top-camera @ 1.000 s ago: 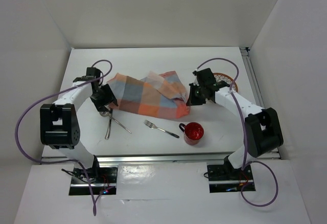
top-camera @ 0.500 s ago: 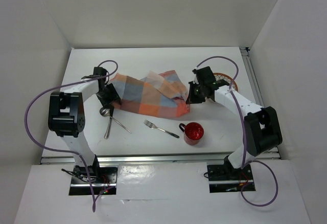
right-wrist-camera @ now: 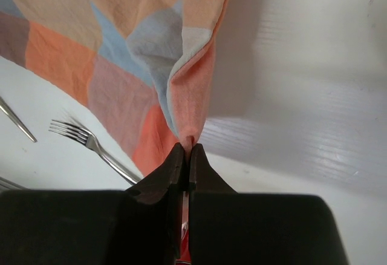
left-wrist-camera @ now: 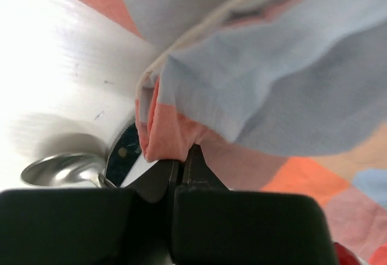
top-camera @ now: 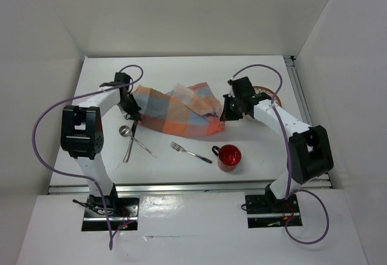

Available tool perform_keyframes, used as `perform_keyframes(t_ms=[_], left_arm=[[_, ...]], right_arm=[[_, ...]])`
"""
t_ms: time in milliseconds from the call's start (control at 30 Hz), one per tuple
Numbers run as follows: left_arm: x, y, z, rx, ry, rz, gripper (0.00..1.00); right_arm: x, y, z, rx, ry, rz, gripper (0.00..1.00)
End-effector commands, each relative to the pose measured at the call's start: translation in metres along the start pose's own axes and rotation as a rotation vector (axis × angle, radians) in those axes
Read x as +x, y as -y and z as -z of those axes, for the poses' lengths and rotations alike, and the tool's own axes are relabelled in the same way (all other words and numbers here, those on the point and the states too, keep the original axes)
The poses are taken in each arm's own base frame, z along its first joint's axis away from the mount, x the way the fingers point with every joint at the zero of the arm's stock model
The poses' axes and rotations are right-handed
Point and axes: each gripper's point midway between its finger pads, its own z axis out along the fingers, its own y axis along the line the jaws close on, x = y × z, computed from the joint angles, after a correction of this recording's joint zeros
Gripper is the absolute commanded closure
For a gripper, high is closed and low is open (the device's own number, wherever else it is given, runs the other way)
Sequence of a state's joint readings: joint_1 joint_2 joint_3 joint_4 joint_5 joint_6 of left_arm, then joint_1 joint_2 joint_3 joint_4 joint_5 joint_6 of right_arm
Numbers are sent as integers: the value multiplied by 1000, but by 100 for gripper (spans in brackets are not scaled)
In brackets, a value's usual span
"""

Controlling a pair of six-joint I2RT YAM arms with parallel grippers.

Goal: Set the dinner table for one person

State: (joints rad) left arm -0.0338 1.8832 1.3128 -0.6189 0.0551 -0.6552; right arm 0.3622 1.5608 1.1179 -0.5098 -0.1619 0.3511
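Left hand (left-wrist-camera: 183, 156) first: its fingers are pinched together on a folded salmon-pink corner of the checked placemat (left-wrist-camera: 272, 65), down low on the white tabletop (top-camera: 181, 71). Over to the right hand (right-wrist-camera: 189, 147), and it's the same story, jaws clamped on a puckered orange fold at the cloth's opposite end. So both ends are gripped, and this looks like the spread-the-mat step, with nothing laid out properly yet.

The cloth sits rumpled mid-tabletop between the two arms. It's soft woven stuff, limp, in orange, blue and grey squares, bunched into ridges. From here I'd say the hands need to rise together and draw apart evenly to pull those folds taut, then lay it flat.

Just beside the left grip lies a shiny steel spoon (left-wrist-camera: 60, 168), its bowl gleaming. A slim metal fork (right-wrist-camera: 91, 143) rests near the mat's front edge, and a glossy red mug (top-camera: 229, 156) stands past it. The dinner table itself, smooth white and rail-edged, carries everything.
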Motion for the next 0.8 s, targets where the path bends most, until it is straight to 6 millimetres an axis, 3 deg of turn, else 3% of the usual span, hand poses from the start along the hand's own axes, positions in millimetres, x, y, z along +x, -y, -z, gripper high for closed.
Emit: perform_keyframes(t_ms=[0,33,133,233,267,300,400,467,667,700,767], left_arm=[[-36,22,58,42,133,-39,100],[-42,26,70,47,160,-54,100],[-74,52,131,123,286,-81,100],[-92,61,176,161,379,-86,100],[-98,67,203,188,429,-97,100],[-100,69,211,197,442,-98,100],[-107,70,258,250,536,-89,100],[-101,71,287,288,584,-95,100],[-77,56,336,328,639,-89,100],[-73,51,352,340,676,-82,100],[-63,44,361,344,678,-79,100]], right_arm=[[-40,-3,13,6,97,-1,100],[-52,-2,19,4,126,-7,100],[-89,2,44,-27,220,-38,100],[-113,10,66,-42,275,-66,100],[-125,9,82,-53,308,-60,100],[-131,4,91,-68,331,-41,100],[-134,2,109,-71,346,-33,100],[-130,3,124,-65,356,-28,100],[-110,-3,177,-53,403,-2,100],[-107,-4,184,-54,407,-1,100],[-97,-7,201,-57,419,2,100]])
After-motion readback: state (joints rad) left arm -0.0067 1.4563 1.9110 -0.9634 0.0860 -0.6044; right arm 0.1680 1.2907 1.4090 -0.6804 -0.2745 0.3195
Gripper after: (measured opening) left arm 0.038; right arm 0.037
